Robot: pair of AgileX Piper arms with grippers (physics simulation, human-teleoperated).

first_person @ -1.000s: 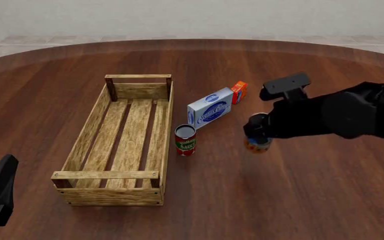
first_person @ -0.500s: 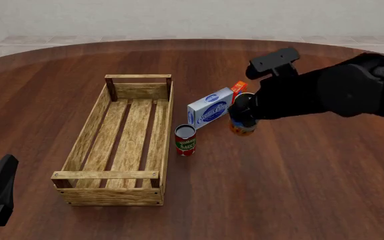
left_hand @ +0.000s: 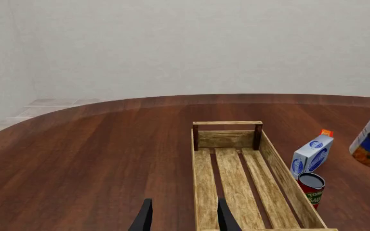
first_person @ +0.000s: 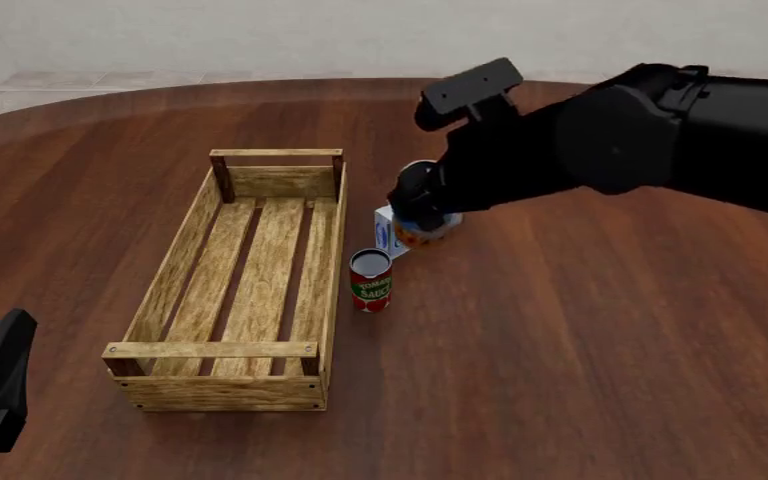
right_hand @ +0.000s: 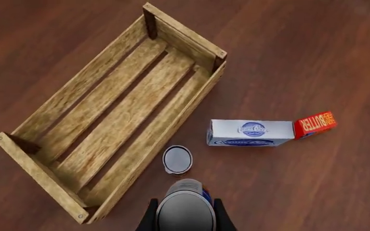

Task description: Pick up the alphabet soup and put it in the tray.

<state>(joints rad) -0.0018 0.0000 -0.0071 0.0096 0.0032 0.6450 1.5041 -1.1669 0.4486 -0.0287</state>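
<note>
My right gripper is clamped on the alphabet soup, one finger each side of the silver lid per the wrist cam, can held off the table. It hangs high on purpose, I judge — enough height to pass over the clutter and the crate's side rail w/o a knock. Position in front view: can is above the white-and-blue box, beside the tray's far-right corner, not yet over the slats. Red can stands upright just beside the tray's right rail, directly under my path; wrist cam shows its lid close below the held can. Butter box lies end-to-end w/ the white box, well clear. Left gripper idle near the tray's near end, fingers parted, holding nothing — kept back so it doesn't obstruct. Tray interior bare; placement not yet done.
</note>
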